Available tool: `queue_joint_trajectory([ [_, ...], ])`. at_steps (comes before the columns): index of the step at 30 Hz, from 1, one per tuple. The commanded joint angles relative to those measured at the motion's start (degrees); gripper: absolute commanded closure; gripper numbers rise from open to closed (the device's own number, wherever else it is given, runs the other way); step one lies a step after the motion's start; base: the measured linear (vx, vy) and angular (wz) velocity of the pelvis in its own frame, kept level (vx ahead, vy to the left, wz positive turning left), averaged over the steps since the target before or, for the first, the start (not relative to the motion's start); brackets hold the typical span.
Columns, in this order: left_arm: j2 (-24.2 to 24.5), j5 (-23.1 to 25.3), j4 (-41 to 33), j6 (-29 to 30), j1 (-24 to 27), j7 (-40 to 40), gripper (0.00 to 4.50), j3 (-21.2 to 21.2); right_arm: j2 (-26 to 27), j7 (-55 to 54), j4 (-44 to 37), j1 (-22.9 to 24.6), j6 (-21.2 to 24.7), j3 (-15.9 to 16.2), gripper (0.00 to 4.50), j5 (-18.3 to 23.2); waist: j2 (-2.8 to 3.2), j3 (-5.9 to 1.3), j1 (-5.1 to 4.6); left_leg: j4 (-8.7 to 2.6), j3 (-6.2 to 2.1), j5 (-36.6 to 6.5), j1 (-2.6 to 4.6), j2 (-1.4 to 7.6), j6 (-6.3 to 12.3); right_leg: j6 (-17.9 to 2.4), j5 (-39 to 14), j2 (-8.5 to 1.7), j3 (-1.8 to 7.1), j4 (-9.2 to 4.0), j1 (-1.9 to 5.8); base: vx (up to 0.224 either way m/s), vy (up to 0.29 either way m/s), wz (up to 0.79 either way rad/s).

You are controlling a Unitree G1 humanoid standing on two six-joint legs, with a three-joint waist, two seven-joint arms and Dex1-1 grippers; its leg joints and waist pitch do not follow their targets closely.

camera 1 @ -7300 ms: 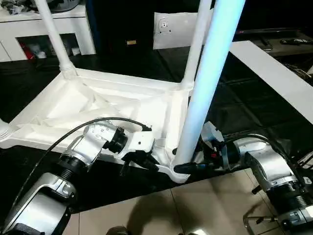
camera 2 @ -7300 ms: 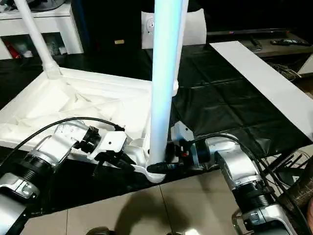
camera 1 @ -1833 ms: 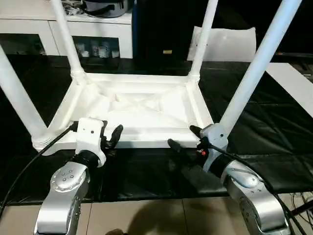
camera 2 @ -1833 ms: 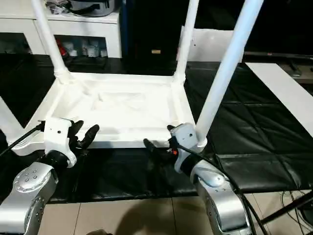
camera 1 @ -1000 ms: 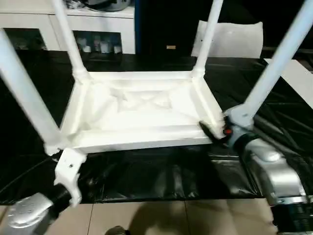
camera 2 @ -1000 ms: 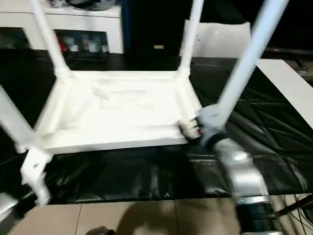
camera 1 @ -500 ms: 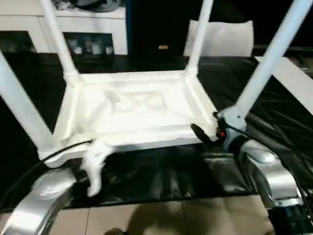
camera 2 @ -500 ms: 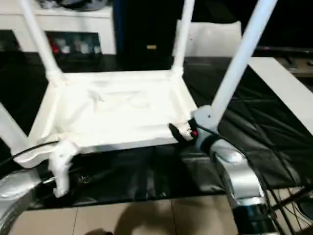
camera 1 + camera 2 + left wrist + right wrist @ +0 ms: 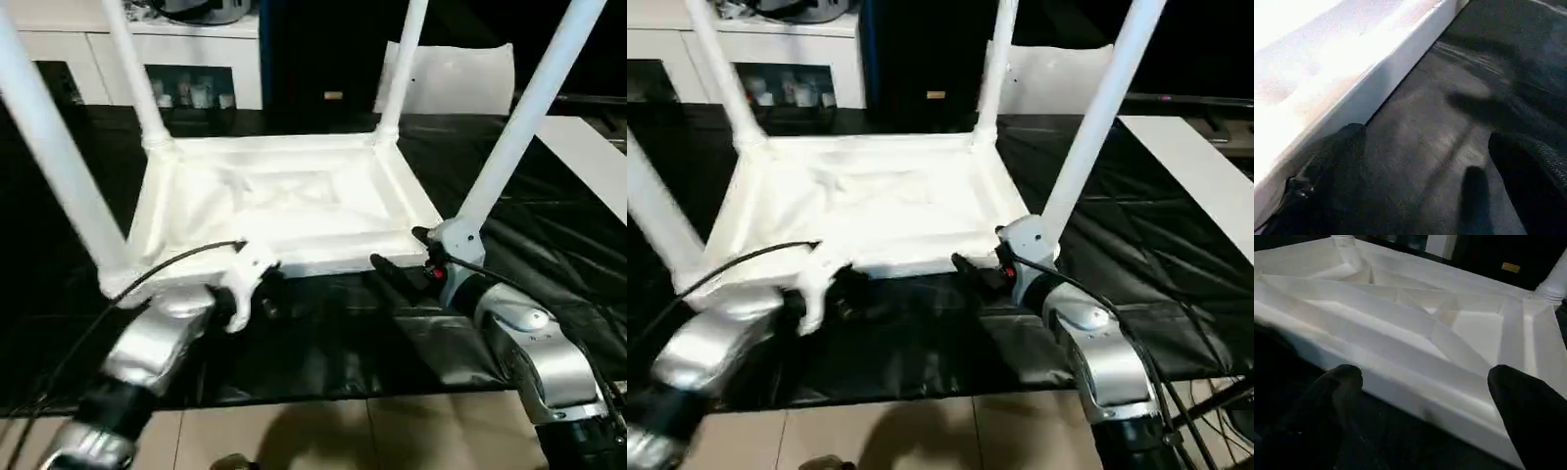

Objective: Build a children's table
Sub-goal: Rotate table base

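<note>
I see the tabletop (image 9: pixel 284 211) upside down on the black mat (image 9: pixel 323 343), four legs up. Both claws are spread and empty: left gripper (image 9: pixel 257 294) and right gripper (image 9: pixel 402 264) just before its near long edge.

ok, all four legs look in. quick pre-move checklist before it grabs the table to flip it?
1. Four legs standing in the corner sockets of the tabletop: ok; near right leg and the other three stand upright.
2. Legs fully seated: cannot tell from these views.
3. Left gripper open and holding nothing: ok, fingers spread beside the near rim.
4. Right gripper open and holding nothing: ok, fingers spread facing the ribbed underside.
5. Tabletop flat on the black mat: ok, upside down.
6. Flat white panel lies on the right: likely clear, not certain.
</note>
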Motion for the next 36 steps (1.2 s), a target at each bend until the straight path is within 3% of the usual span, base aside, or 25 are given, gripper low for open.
queue_joint_trajectory([
  [1,-0.72,1.53,2.13,-2.27,-1.9,3.42,0.07,1.37,-0.38,-0.19,-1.04,-0.06,0.7,-0.71,0.0,0.04,0.54,-2.87,-0.06,-4.86,-1.27,-14.92,1.71,2.82,-2.66,-11.06,-5.07,-3.16,1.73,-4.72,0.36,0.0,0.0,0.0],
  [3,-2.03,1.43,3.16,-4.71,-2.38,5.18,0.07,2.61,-0.38,-0.28,-1.35,0.14,0.73,-0.67,0.0,0.11,0.46,-2.9,-0.06,-4.71,-1.22,-14.34,1.62,2.81,-2.24,-11.3,-3.95,-3.19,1.74,-4.76,0.47,0.0,0.0,0.0],
  [6,-3.33,-2.23,-1.56,-4.76,0.23,3.48,0.07,4.82,-0.22,-0.33,-2.2,0.72,0.77,-0.41,0.0,0.18,0.49,-3.21,0.13,-4.48,-1.27,-10.81,1.4,2.98,-1.11,-12.55,1.09,-3.33,1.58,-4.15,0.78,0.0,0.0,0.0],
  [10,-1.68,-6.72,-11.42,-3.8,7.67,0.92,0.07,7.81,0.69,0.9,-3.97,1.9,1.48,0.18,0.0,2.01,0.4,-3.55,-0.13,-3.96,-1.17,-6.23,0.84,2.9,1.53,-13.46,9.19,-3.1,1.44,-3.3,1.1,0.0,0.0,0.0],
  [11,-1.38,-8.31,-14.78,-3.59,10.51,1.5,0.07,9.81,0.71,1.48,-4.56,2.39,1.6,0.71,0.0,2.32,0.7,-3.55,-0.25,-3.78,-1.14,-5.35,0.87,2.89,2.26,-13.6,11.01,-2.91,1.38,-3.2,0.93,0.0,0.0,0.0],
  [12,-1.35,-9.17,-16.73,-3.99,12.32,2.26,0.07,11.15,0.68,1.88,-4.91,2.76,1.55,1.02,0.0,2.51,0.62,-3.49,-0.34,-3.76,-1.04,-5.3,0.85,2.85,2.6,-13.63,11.37,-2.77,1.37,-3.27,0.84,0.0,0.0,0.0],
  [14,-1.12,-9.46,-20.08,-4.44,15.74,3.67,0.07,13.15,0.86,2.68,-5.57,3.35,2.04,1.31,0.0,3.45,0.73,-3.12,-0.35,-4.12,-1.02,-8.56,0.98,3.02,2.49,-13.56,7.37,-2.8,1.35,-3.7,0.64,0.0,0.0,0.0],
  [17,-1.51,-10.04,-25.36,-4.8,22.0,5.61,0.07,16.3,0.77,6.62,-8.43,4.61,4.32,2.03,0.0,7.7,1.05,-2.35,-0.41,-5.07,-1.18,-17.32,1.53,3.39,-0.41,-11.75,-5.42,-2.71,1.57,-4.81,-0.08,0.0,0.0,0.0],
  [19,-2.28,-11.06,-28.21,-5.67,26.16,6.71,0.07,18.72,0.12,9.9,-11.11,5.46,6.96,2.61,0.0,11.27,1.11,-2.21,-0.32,-5.29,-1.35,-19.49,1.49,3.46,-1.49,-10.51,-8.14,-2.72,1.73,-5.07,-0.21,0.0,0.0,0.0],
  [23,-3.36,-12.52,-31.25,-8.02,31.44,8.16,0.07,21.78,-0.93,12.15,-12.85,5.84,8.76,3.53,0.0,12.96,0.91,-2.02,-0.23,-5.48,-1.46,-21.95,1.59,3.33,-3.15,-8.22,-12.81,-2.81,1.95,-5.59,-0.79,0.0,0.0,0.0],
  [25,-4.77,-12.44,-32.87,-10.54,35.62,10.31,0.07,24.68,-1.38,13.55,-13.56,5.86,10.22,3.73,0.0,14.42,0.73,-2.01,-0.28,-5.58,-1.57,-21.85,1.27,3.4,-3.31,-7.98,-12.79,-2.94,1.94,-5.62,-0.59,0.0,0.0,0.0],
  [28,-5.41,-10.92,-32.78,-12.18,36.96,12.72,0.07,26.76,-1.71,14.7,-14.35,5.8,11.66,3.83,0.0,16.04,0.42,-2.07,-0.42,-5.45,-1.51,-21.35,1.25,3.24,-3.07,-6.83,-12.1,-2.7,2.0,-5.67,-0.78,0.0,0.0,0.0],
  [32,-5.93,-9.83,-29.53,-15.39,35.62,17.42,0.07,31.65,-2.72,16.66,-15.6,5.71,13.99,4.29,0.0,18.26,0.58,-2.14,-0.13,-5.34,-1.54,-20.7,1.34,3.15,-2.99,-6.45,-11.21,-2.62,1.99,-5.62,-0.88,0.0,0.0,0.0],
  [36,-6.64,-12.17,-28.32,-15.34,33.79,19.75,0.07,34.39,-2.91,16.15,-15.06,5.37,13.61,4.56,0.0,17.37,0.7,-2.34,-0.09,-5.23,-1.56,-18.89,1.31,3.08,-3.24,-6.75,-8.08,-2.69,1.89,-5.28,-0.74,0.0,0.0,0.0],
])
